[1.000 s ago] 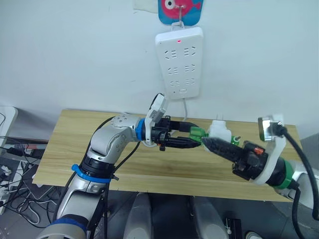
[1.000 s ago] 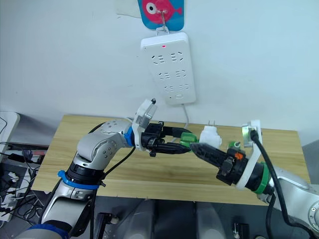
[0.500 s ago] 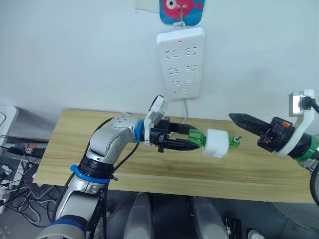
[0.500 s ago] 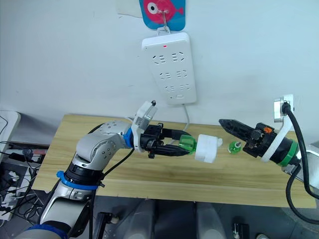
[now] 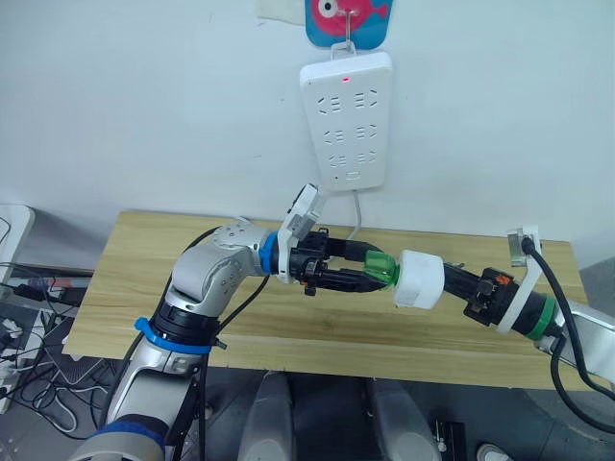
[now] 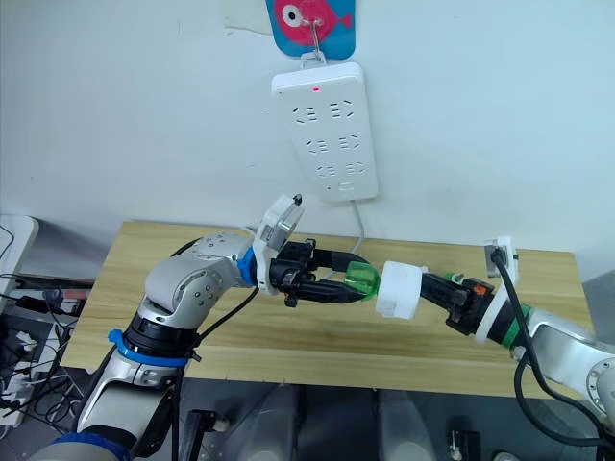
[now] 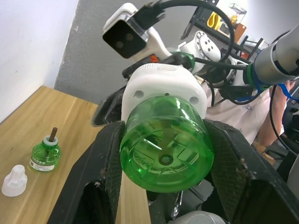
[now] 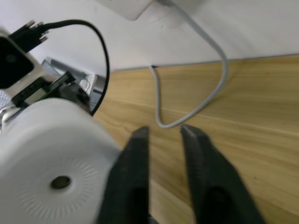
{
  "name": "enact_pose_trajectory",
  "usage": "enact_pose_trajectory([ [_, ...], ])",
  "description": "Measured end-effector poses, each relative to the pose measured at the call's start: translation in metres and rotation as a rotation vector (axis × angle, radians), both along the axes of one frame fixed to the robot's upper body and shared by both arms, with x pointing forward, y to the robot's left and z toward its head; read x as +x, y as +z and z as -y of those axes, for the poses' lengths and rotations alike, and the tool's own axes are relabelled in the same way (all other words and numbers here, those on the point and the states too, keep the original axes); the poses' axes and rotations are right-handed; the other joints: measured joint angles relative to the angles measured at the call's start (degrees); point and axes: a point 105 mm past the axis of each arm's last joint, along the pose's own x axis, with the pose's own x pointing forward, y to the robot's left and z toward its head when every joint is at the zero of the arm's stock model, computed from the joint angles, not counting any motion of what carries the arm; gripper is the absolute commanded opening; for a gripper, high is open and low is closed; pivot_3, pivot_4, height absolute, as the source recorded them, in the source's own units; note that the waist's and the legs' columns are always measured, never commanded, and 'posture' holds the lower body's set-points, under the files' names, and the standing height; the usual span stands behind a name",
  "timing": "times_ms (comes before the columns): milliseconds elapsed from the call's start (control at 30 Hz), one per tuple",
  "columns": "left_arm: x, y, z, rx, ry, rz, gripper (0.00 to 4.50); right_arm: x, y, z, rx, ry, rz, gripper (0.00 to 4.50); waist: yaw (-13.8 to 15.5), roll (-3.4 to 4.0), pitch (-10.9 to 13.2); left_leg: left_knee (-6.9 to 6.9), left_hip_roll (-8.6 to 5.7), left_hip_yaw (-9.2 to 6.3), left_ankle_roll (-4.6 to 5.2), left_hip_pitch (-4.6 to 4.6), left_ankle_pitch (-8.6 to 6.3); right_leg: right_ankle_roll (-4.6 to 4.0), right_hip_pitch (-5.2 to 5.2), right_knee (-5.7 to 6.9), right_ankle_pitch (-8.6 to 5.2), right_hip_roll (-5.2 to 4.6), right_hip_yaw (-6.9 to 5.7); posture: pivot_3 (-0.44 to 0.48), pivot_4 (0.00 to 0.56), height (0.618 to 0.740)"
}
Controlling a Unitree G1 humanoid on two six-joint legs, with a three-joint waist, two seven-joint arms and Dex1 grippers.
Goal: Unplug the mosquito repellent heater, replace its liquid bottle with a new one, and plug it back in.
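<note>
My left gripper (image 5: 377, 273) is shut on a green liquid bottle (image 7: 163, 149) held level above the table. The white mosquito repellent heater (image 5: 420, 279) sits on the bottle's far end, its prongs hidden. My right gripper (image 8: 161, 133) reaches in from the right, with its fingers (image 8: 135, 158) right beside the heater (image 8: 51, 163). A narrow gap shows between them with nothing in it. A second small green bottle (image 7: 44, 151) with a brown wick stands on the table, a white cap (image 7: 13, 179) next to it.
The white power strip (image 5: 346, 120) hangs on the wall above the wooden table (image 5: 144, 288), its red light on and its sockets free. Its grey cable (image 8: 212, 88) loops down onto the table. A person in a white shirt (image 7: 243, 109) is behind the right arm.
The right gripper pulled away to the right from the heater, then came back in low beside it. The left gripper kept the bottle in place while the heater turned on it.
</note>
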Motion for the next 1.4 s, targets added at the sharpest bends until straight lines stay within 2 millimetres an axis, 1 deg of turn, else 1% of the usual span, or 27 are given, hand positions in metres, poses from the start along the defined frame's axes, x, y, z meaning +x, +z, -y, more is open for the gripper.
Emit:
enact_pose_trajectory([
  [133, 0.000, 0.003, -0.001, -0.015, -0.002, 0.000, 2.27, -0.010, -0.004, -0.006, 0.008, 0.029, -0.032, 0.02, 0.0, 0.00, 0.0, 0.00, 0.00, 0.00, 0.00, 0.00, 0.00, 0.00, 0.00, 0.00, 0.00, 0.00, 0.00, 0.057, 0.344, 0.740],
  [233, 0.003, 0.009, -0.001, -0.033, 0.016, -0.001, 2.27, -0.024, -0.003, -0.016, 0.026, 0.078, -0.062, 0.02, 0.0, 0.00, 0.0, 0.00, 0.00, -0.01, 0.00, 0.00, 0.00, 0.00, 0.00, 0.00, 0.00, 0.00, -0.01, 0.057, 0.338, 0.740],
  [333, 0.006, 0.008, 0.003, -0.020, 0.036, 0.003, 2.27, -0.045, 0.009, -0.035, 0.055, 0.184, -0.050, 0.02, 0.0, 0.00, 0.0, 0.01, 0.00, 0.00, 0.00, 0.00, 0.00, 0.00, 0.01, -0.01, 0.00, 0.00, 0.01, 0.054, 0.337, 0.740],
  [400, 0.006, 0.005, 0.004, -0.010, 0.040, -0.001, 2.27, -0.051, 0.015, -0.038, 0.063, 0.205, -0.044, 0.02, 0.0, 0.00, 0.0, 0.01, 0.00, 0.00, 0.00, 0.00, 0.00, 0.00, 0.01, 0.00, 0.00, 0.00, 0.00, 0.052, 0.333, 0.740],
  [533, 0.005, 0.000, 0.004, 0.000, 0.039, -0.014, 2.27, -0.055, 0.021, -0.041, 0.072, 0.209, -0.035, 0.02, 0.0, -0.01, 0.0, 0.01, 0.00, -0.02, -0.01, 0.00, 0.01, 0.00, 0.01, -0.01, 0.00, 0.00, -0.01, 0.047, 0.329, 0.740],
  [667, 0.004, -0.002, 0.002, 0.004, 0.036, -0.011, 2.27, -0.053, 0.047, -0.051, 0.130, 0.229, 0.086, 0.02, -0.2, -0.01, 0.0, 0.01, 0.01, -0.03, -0.01, 0.02, 0.01, 0.00, 0.01, 0.01, 0.00, 0.00, -0.02, 0.042, 0.322, 0.740],
  [733, 0.003, -0.003, 0.001, 0.007, 0.031, -0.014, 2.27, -0.047, 0.057, -0.054, 0.121, 0.223, 0.137, 0.02, -0.2, -0.01, 0.0, 0.01, 0.01, 0.00, -0.16, 0.01, 0.09, 0.00, 0.01, 0.00, 0.00, 0.00, 0.00, 0.041, 0.321, 0.740],
  [767, 0.003, -0.003, 0.001, 0.007, 0.029, -0.015, 2.27, -0.041, 0.063, -0.054, 0.114, 0.205, 0.164, 0.02, -0.2, -0.02, 0.0, 0.02, 0.02, -0.02, -0.20, 0.01, 0.11, 0.00, 0.01, 0.00, 0.00, 0.00, -0.02, 0.041, 0.321, 0.740],
  [800, 0.003, -0.003, 0.001, 0.007, 0.028, -0.016, 2.27, -0.037, 0.066, -0.052, 0.110, 0.188, 0.171, 0.02, -0.2, -0.02, 0.0, 0.01, 0.02, -0.02, -0.20, 0.01, 0.12, 0.00, 0.01, 0.00, 0.00, 0.00, -0.02, 0.041, 0.321, 0.740],
  [867, 0.003, -0.004, 0.001, 0.009, 0.030, -0.019, 2.27, -0.030, 0.065, -0.048, 0.090, 0.159, 0.160, 0.02, -0.1, -0.02, 0.0, 0.00, 0.02, -0.03, -0.20, -0.02, 0.11, 0.00, 0.01, -0.04, 0.00, 0.00, -0.03, 0.041, 0.321, 0.740],
  [933, 0.003, -0.005, 0.000, 0.013, 0.034, -0.023, 2.27, -0.027, 0.062, -0.045, 0.068, 0.149, 0.143, 0.02, 0.0, -0.02, 0.0, 0.01, 0.01, -0.04, -0.20, -0.06, 0.11, 0.00, 0.01, -0.10, 0.00, -0.01, -0.05, 0.042, 0.326, 0.740],
  [1033, 0.004, -0.006, -0.001, 0.021, 0.042, -0.025, 2.27, -0.027, 0.060, -0.039, 0.060, 0.137, 0.125, 0.02, 0.1, -0.02, 0.0, 0.01, 0.00, -0.04, -0.20, -0.07, 0.11, 0.00, 0.00, -0.08, 0.00, -0.02, -0.06, 0.042, 0.329, 0.740],
  [1167, 0.004, -0.006, 0.001, 0.024, 0.040, -0.044, 2.27, -0.030, 0.061, -0.039, 0.068, 0.164, 0.134, 0.02, 0.0, -0.01, 0.0, 0.02, 0.01, -0.05, -0.16, -0.05, 0.09, 0.00, 0.00, -0.03, 0.00, -0.01, -0.05, 0.039, 0.338, 0.740],
  [1233, 0.006, -0.006, 0.003, 0.029, 0.047, -0.082, 2.27, -0.039, 0.059, -0.042, 0.067, 0.224, 0.138, 0.02, 0.0, -0.01, 0.0, 0.02, 0.00, -0.06, -0.07, -0.06, 0.04, 0.00, 0.00, -0.04, 0.00, -0.01, -0.07, 0.036, 0.339, 0.740],
  [1300, 0.013, -0.008, 0.003, 0.039, 0.071, -0.119, 2.27, -0.057, 0.055, -0.049, 0.058, 0.310, 0.129, 0.02, 0.0, -0.01, 0.0, 0.02, 0.00, -0.07, 0.01, -0.06, 0.00, 0.00, 0.01, -0.07, 0.00, -0.01, -0.06, 0.036, 0.341, 0.740],
  [1367, 0.017, -0.010, 0.001, 0.042, 0.085, -0.134, 2.27, -0.070, 0.046, -0.051, 0.030, 0.356, 0.090, 0.36, 0.0, -0.02, 0.0, 0.02, 0.00, -0.07, 0.00, -0.07, 0.00, 0.00, 0.01, -0.08, 0.00, -0.01, -0.06, 0.034, 0.344, 0.740],
  [1400, 0.019, -0.010, 0.001, 0.042, 0.090, -0.141, 2.27, -0.076, 0.042, -0.050, 0.004, 0.363, 0.069, 0.62, 0.0, -0.02, 0.0, 0.03, -0.01, -0.06, 0.00, -0.07, 0.01, 0.00, 0.01, -0.06, 0.00, -0.02, -0.05, 0.034, 0.344, 0.740],
])
